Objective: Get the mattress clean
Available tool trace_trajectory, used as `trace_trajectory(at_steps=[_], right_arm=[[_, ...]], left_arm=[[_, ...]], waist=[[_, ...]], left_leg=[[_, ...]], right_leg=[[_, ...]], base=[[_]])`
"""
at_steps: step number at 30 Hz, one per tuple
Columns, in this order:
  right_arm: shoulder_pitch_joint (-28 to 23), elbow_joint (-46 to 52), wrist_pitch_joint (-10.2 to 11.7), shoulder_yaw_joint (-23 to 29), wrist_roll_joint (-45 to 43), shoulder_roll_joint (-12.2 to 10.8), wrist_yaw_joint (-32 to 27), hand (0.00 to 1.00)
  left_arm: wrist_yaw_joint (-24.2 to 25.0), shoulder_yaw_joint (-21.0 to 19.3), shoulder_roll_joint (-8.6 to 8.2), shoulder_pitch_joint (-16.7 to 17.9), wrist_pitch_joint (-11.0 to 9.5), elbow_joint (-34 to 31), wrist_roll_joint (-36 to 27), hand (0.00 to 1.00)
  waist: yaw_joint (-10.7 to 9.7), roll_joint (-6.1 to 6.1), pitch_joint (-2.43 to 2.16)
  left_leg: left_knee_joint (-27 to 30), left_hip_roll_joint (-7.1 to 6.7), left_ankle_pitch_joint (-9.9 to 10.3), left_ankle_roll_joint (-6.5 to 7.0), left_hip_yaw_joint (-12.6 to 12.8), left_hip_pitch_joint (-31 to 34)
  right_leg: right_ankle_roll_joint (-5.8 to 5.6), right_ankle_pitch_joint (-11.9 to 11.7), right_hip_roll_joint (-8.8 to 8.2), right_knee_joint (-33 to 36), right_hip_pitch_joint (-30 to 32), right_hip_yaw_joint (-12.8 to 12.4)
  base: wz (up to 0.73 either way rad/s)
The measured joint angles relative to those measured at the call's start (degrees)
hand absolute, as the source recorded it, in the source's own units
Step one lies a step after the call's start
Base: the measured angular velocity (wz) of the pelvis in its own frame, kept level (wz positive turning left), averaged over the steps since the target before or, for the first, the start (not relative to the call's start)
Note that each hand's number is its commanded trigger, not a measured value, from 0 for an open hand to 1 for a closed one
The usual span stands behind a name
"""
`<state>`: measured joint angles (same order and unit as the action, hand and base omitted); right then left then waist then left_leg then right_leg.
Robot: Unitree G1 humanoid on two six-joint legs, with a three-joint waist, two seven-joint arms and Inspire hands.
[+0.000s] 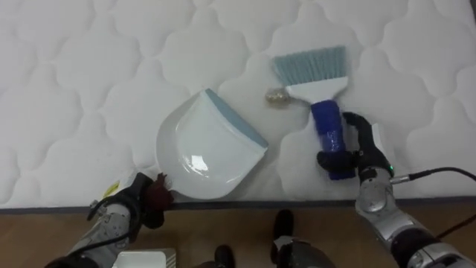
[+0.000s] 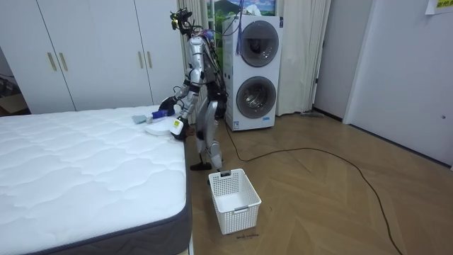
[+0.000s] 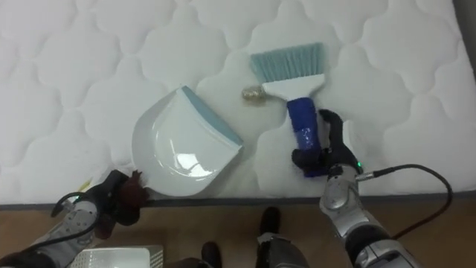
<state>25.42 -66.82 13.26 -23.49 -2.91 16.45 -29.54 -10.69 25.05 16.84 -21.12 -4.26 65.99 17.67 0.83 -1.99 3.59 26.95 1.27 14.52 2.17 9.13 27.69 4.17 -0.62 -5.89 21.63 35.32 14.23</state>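
A white dustpan (image 1: 208,145) with a blue-grey lip lies on the white quilted mattress (image 1: 89,82) near its front edge. My left hand (image 1: 145,199) is curled on the dustpan's handle at the mattress edge. A hand brush (image 1: 316,78) with pale blue bristles and a dark blue handle lies to the right, bristles pointing away from me. My right hand (image 1: 349,149) is open round the blue handle. A small crumpled scrap (image 1: 277,97) sits on the mattress just left of the bristles, between brush and dustpan. The room view has me standing bent over the bed's side (image 2: 195,85).
A white slatted basket (image 2: 233,200) stands on the wooden floor near the bed's corner. A stacked washer and dryer (image 2: 253,74) stands behind me, with white wardrobes (image 2: 92,49) along the wall. A white tray-like object (image 1: 145,259) shows below the mattress edge.
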Motion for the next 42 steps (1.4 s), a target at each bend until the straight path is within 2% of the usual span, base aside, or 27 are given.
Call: trace_trajectory(at_steps=[4, 10, 22, 26, 33, 36, 39, 40, 42], right_arm=[[0.81, -0.26, -3.03, 0.08, -0.37, 0.67, -0.94, 1.00], [1.27, -1.45, -5.24, -0.13, -1.84, 1.06, -0.07, 1.00], [0.49, -1.22, -5.74, 0.68, -1.22, 1.41, 0.67, 1.00], [0.56, -1.25, -5.65, 0.68, -2.05, 1.87, 0.60, 1.00], [1.14, -2.04, -5.80, 0.71, -2.70, 1.98, 0.22, 1.00], [0.93, -2.14, -5.84, 1.63, -5.66, 2.12, 0.24, 1.00], [0.88, -2.36, -5.87, 2.24, -6.93, 2.32, 0.31, 1.00], [0.88, -2.54, -5.93, 2.24, -7.45, 2.53, 0.40, 1.00], [1.05, -2.88, -6.72, 2.23, -9.52, 3.22, 0.98, 1.00]], left_arm=[[-0.01, 0.67, -0.06, -0.71, 0.19, -0.02, -0.02, 1.00], [-0.04, 1.44, -0.39, -1.12, 0.70, 0.08, -0.02, 1.00], [-0.42, 1.89, -0.39, -1.94, 0.64, -0.38, 1.81, 1.00], [-0.57, 1.99, -0.39, -1.97, 0.65, -0.65, 3.31, 1.00], [-1.60, 2.04, -0.34, -1.92, 1.47, -1.75, 8.93, 1.00], [-2.07, 2.11, 0.13, -1.52, 1.43, -1.92, 12.31, 1.00], [-2.40, 2.11, 0.70, -1.70, 1.42, -2.19, 14.66, 1.00], [-2.41, 2.09, 0.93, -1.86, 1.42, -2.13, 15.47, 1.00], [-2.58, 2.10, 1.24, -1.96, 1.43, -2.46, 16.66, 1.00]], waist=[[0.52, 0.00, 0.02], [0.94, 0.08, 0.07], [0.60, 0.42, 0.18], [0.45, 0.67, 0.26], [0.69, 0.70, 0.25], [0.71, 0.74, 0.26], [0.70, 1.39, 0.36], [0.73, 1.82, 0.51], [0.91, 2.80, 0.47]], left_leg=[[0.84, 0.16, 0.12, -0.09, -0.12, 0.58], [0.82, 0.10, 0.19, -0.09, -0.17, 0.73], [1.34, -0.15, 0.36, 0.26, -0.03, 2.08], [1.41, -0.83, 0.42, 0.37, 0.01, 2.33], [1.80, -0.83, 0.46, 0.44, -0.01, 3.09], [1.82, -0.85, 0.46, 0.45, -0.02, 3.06], [2.36, -0.89, 0.46, 0.45, -0.03, 2.83], [2.50, -0.98, 0.49, 0.49, -0.01, 2.73], [2.65, -1.02, 0.55, 0.58, 0.14, 2.77]], right_leg=[[0.27, 0.19, 0.26, 0.08, 0.06, 0.17], [0.19, 0.35, 0.25, 0.17, 0.06, 0.14], [-0.20, 0.58, -0.93, 1.48, 1.66, 0.28], [-0.28, 0.74, -1.01, 2.17, 2.38, 0.19], [-0.36, 0.76, -1.01, 2.31, 2.97, 0.11], [-0.40, 0.86, -1.09, 2.49, 2.96, 0.12], [-0.35, 1.42, -1.38, 3.47, 2.89, 0.16], [-0.37, 1.77, -1.60, 4.12, 2.97, 0.14], [-0.40, 2.25, -2.05, 5.34, 3.58, -0.15]], base=[[0.03], [0.00], [0.02], [0.00], [0.00], [0.00], [0.04], [0.07], [0.04]])
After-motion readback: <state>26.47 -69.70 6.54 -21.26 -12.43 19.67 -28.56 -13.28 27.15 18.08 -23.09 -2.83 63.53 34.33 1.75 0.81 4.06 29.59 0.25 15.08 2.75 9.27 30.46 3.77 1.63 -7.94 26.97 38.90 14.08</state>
